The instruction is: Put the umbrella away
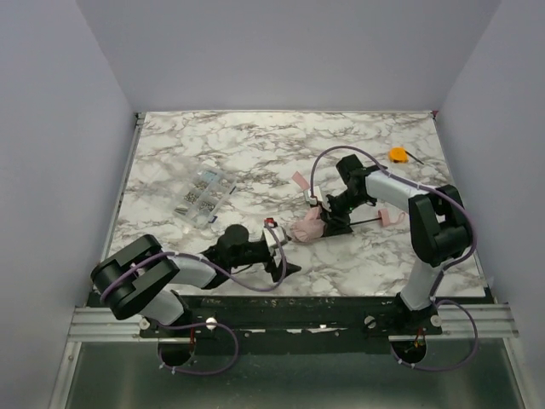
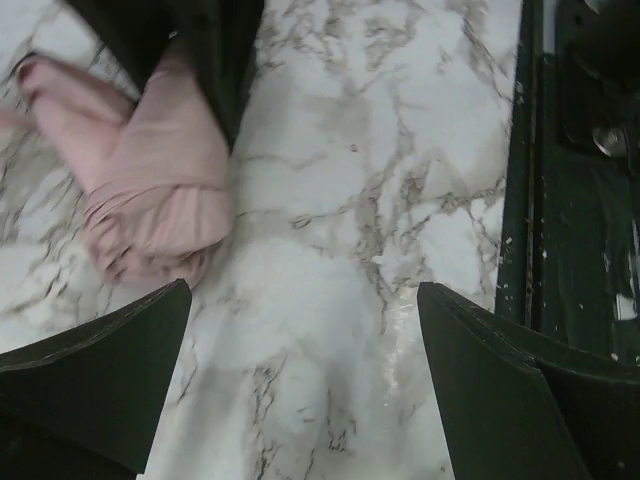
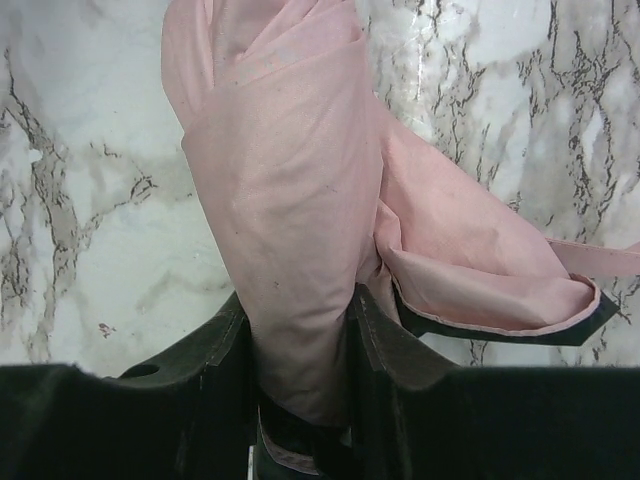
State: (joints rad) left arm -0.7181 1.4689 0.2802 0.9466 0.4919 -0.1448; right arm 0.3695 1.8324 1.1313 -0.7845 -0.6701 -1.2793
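The pale pink umbrella [image 1: 306, 224] lies folded and crumpled on the marble table, right of centre. Its strap end [image 1: 300, 180] points away, and its slim shaft [image 1: 366, 221] runs right to the small pink handle [image 1: 391, 217]. My right gripper [image 1: 329, 216] is shut on the bunched canopy fabric; in the right wrist view the fabric [image 3: 290, 200] is squeezed between both fingers [image 3: 215, 345]. My left gripper [image 1: 284, 261] is open and empty, low over the table just near-left of the umbrella. The left wrist view shows the pink bundle [image 2: 150, 190] ahead of its spread fingers [image 2: 100, 370].
A clear packet of small metal parts [image 1: 203, 194] lies at the left middle. A small orange object [image 1: 398, 153] sits at the far right. The black mounting rail [image 2: 560, 200] runs along the table's near edge, close beside my left gripper.
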